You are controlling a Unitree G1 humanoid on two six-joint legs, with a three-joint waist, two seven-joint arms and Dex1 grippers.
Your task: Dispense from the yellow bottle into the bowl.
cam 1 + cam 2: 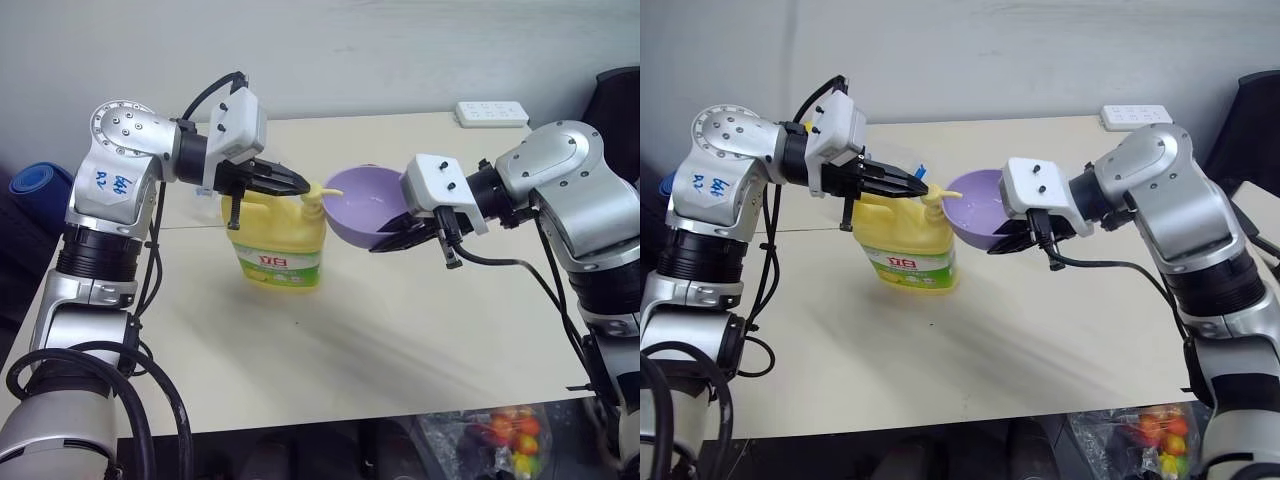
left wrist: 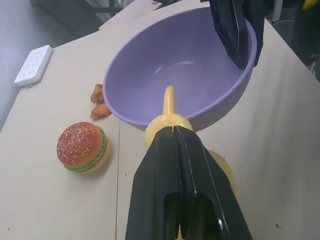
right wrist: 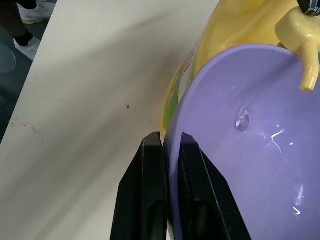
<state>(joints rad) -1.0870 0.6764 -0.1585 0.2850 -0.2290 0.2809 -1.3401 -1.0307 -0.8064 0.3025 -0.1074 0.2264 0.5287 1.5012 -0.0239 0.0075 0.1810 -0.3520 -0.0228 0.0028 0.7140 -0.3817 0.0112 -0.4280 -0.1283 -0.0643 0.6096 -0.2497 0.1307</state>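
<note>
The yellow bottle [image 1: 278, 250] stands upright on the beige table [image 1: 400, 330], its green-and-white label facing me. My left gripper [image 1: 295, 183] is shut, and its joined black fingertips [image 2: 172, 131] rest on top of the pale pump head. The spout [image 3: 305, 60] reaches over the rim of the lavender bowl [image 1: 365, 205]. My right gripper [image 3: 170, 142] is shut on the bowl's rim, one finger inside and one outside. It holds the bowl lifted and tilted right beside the bottle. A small clear drop [image 3: 243, 119] sits on the bowl's inner wall.
A toy burger [image 2: 82, 146] and small orange toys [image 2: 98, 102] lie on the table behind the bottle. A white power strip [image 1: 492, 113] sits at the far right edge. A bag of toy fruit [image 1: 510, 430] lies below the near right edge.
</note>
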